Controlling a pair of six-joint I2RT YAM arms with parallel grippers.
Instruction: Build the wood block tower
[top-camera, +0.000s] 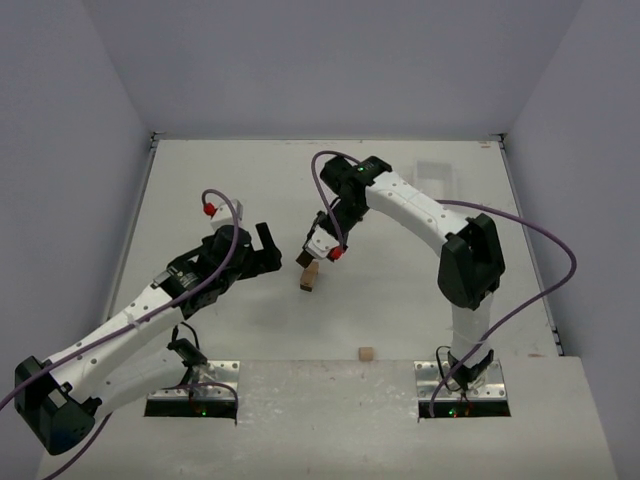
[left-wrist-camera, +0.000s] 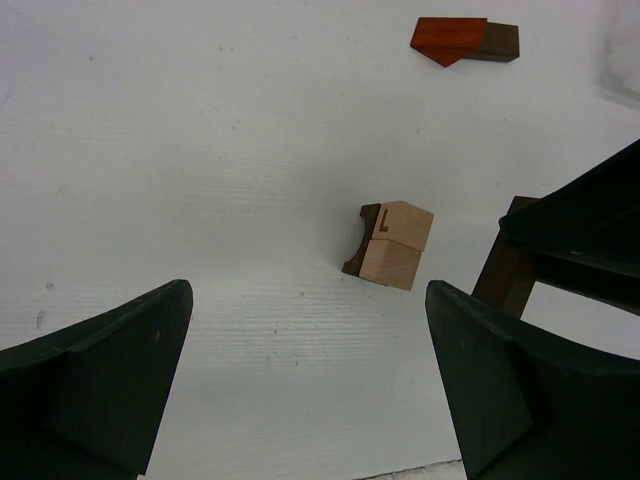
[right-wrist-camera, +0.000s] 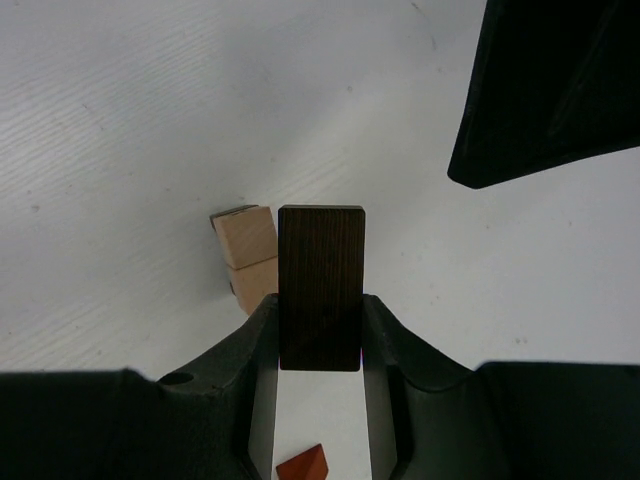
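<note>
We judge the step in hand to be adding one more piece to the wood block tower (left-wrist-camera: 390, 245), which stands near the middle of the table (top-camera: 200, 180), between the two arms. So far it is two light tan cubes, side by side on top of a dark brown arched piece.

The right end effector (right-wrist-camera: 320, 305) is pinching a dark brown rectangular block (right-wrist-camera: 320, 270) by its lower half, long side upright, and holds it just beside the tower. The left end effector (top-camera: 262, 245) is spread wide and carries nothing, hanging near the tower on the other side.

As we read it, the next move calls for bringing the dark block over or against the tan cubes, squaring it to them and releasing gently. The stack is light and a sideways nudge could topple it.

A red-orange block (left-wrist-camera: 448, 40) and another dark block (left-wrist-camera: 497, 41) lie touching each other farther off, and a loose tan block (top-camera: 367, 354) sits at the near edge, so more pieces are probably to come.

We cannot tell whether the held block already touches the tower. From above, the tower is too small to read.
</note>
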